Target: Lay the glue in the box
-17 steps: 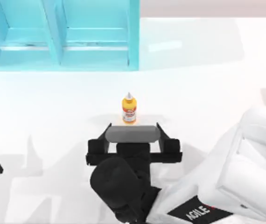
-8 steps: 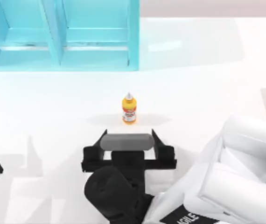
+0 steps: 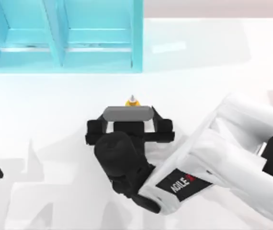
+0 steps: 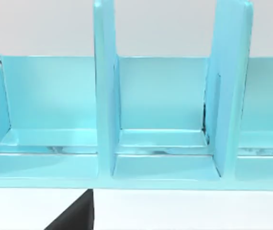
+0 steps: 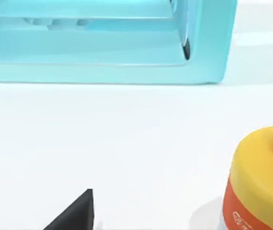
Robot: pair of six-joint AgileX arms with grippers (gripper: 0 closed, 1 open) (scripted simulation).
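Low in the middle of the top view, the right hand [image 3: 129, 125] sits over the white counter [image 3: 213, 72], its two black fingers [image 3: 94, 132] spread wide to either side and holding nothing. The glue bottle [image 3: 132, 100] stands upright just past the hand's grey bar — long axis vertical, white conical tip pointing up — with only the tip and a sliver of yellow shoulder clear of the hand. In the right wrist view the bottle [image 5: 261, 182] is close by, yellow above an orange-red label; whether the fingers touch it cannot be told. Farther off, in the upper left of the top view, lies the turquoise box [image 3: 62, 36], its dividers forming open compartments. The left arm is parked at the left edge, facing the box [image 4: 160, 120].
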